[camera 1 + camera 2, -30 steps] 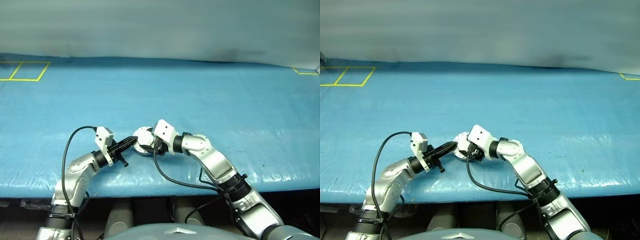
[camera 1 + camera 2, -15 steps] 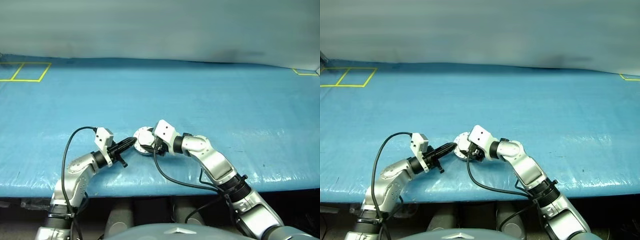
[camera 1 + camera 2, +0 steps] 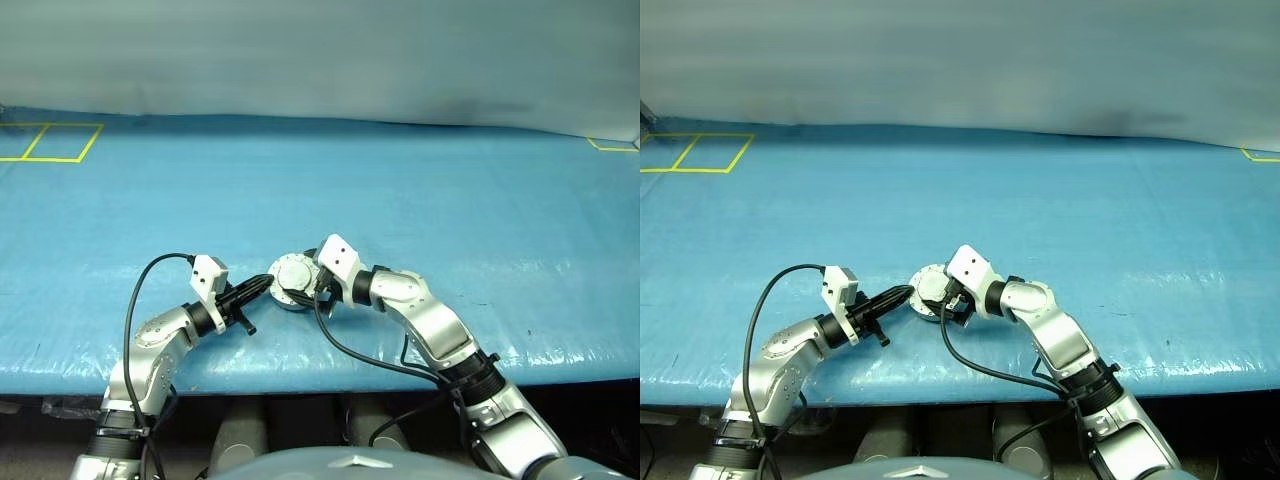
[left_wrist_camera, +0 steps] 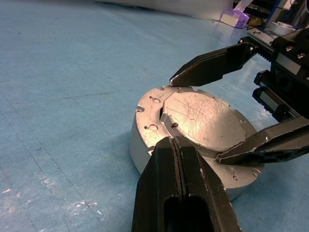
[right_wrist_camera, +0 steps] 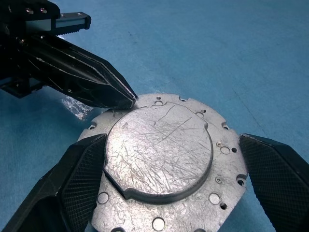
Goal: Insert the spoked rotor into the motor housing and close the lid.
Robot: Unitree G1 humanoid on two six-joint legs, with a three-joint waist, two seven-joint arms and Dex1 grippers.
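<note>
lid (image 5: 159,159): on top of the motor housing (image 4: 145,145), plain scratched silver face with small holes up. Looks seated flat, no gap visible from either wrist view.
rotor: cannot see it; judging by the closed lid, it sits inside the housing.
location: near edge of the blue worktop (image 3: 450,200), roughly centre, between the two arms.
left pincer (image 4: 181,159): clenched, fingers pressed together with nothing between them; tip rests on or just at the lid's left rim, likely steadying it.
right pincer (image 5: 169,159): released, fingers spread wide either side of the lid, clear of its rim on the right side, close to it on the left.
vs earlier: a second ago the right pincer's white wrist block sat at the lid's right side and hid only that part of it; now more of the lid's top shows. Its fingers have opened wider. Left arm unchanged. Housing has not shifted on the worktop.
stage: my read, lid just let go, task near done; remaining is backing both arms off.
risk 1: right finger on the left side sits close to the rim; pulling back at an angle could catch it and drag or tip the lid.
risk 2: left tip pressing off-centre on the rim could cock the lid if it isn't fully seated.
risk 3: housing sits near the worktop's near edge; a nudge toward the robot could push it off.
risk 4: the black cable (image 3: 340,345) hanging off the right wrist trails close by and could snag.
</note>
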